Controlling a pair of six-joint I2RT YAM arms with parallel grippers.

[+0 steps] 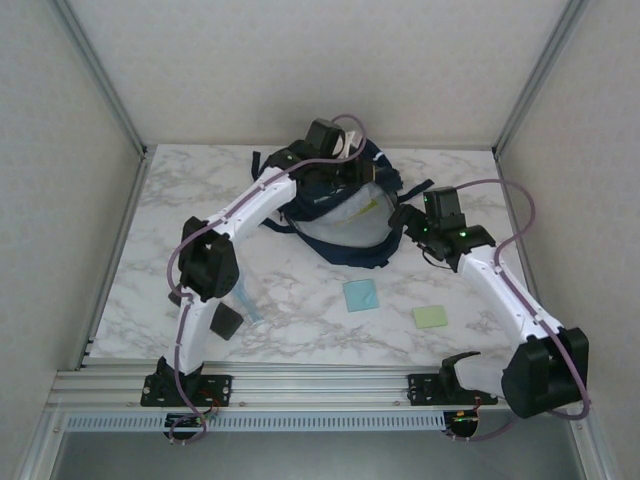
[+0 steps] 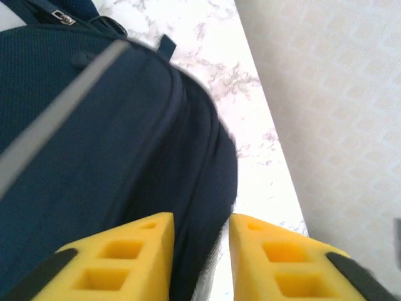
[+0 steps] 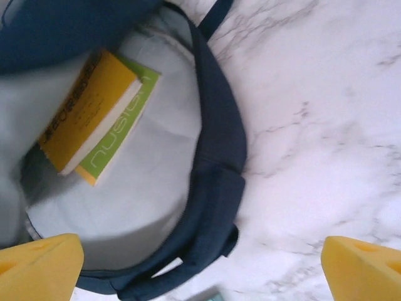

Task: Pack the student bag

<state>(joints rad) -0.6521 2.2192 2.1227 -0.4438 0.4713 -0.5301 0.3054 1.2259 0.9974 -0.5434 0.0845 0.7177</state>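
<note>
Student bag (image 1: pixel 345 228) lies on the far middle part of my table (image 1: pixel 200 190), and it is the biggest thing I can see. It is dark blue, and its mouth is open toward the arms, so I can see the pale cloth inside. From the right wrist view, I look down into the bag (image 3: pixel 216 157). A yellow book (image 3: pixel 88 110) lies inside it, on top of a green book (image 3: pixel 122 141). My left end effector (image 1: pixel 343 172) is over the far, top part of the bag. In the left wrist view, this end effector (image 2: pixel 200 254) is a little way open. Its yellow fingers (image 2: pixel 125 257) stand apart, and the round edge of the bag (image 2: pixel 94 163) runs into the gap between them. I can see some white table (image 2: pixel 247 94) in that gap too, so the fingers are not squeezing the cloth. My right end effector (image 1: pixel 408 222) is just beside the right side of the bag's mouth. Its jaws are as wide apart as can be and hold nothing (image 3: pixel 200 269). Nearer to me on the table lie a blue-green square (image 1: pixel 360 296) and a light green square (image 1: pixel 431 317), a little apart from each other.
</note>
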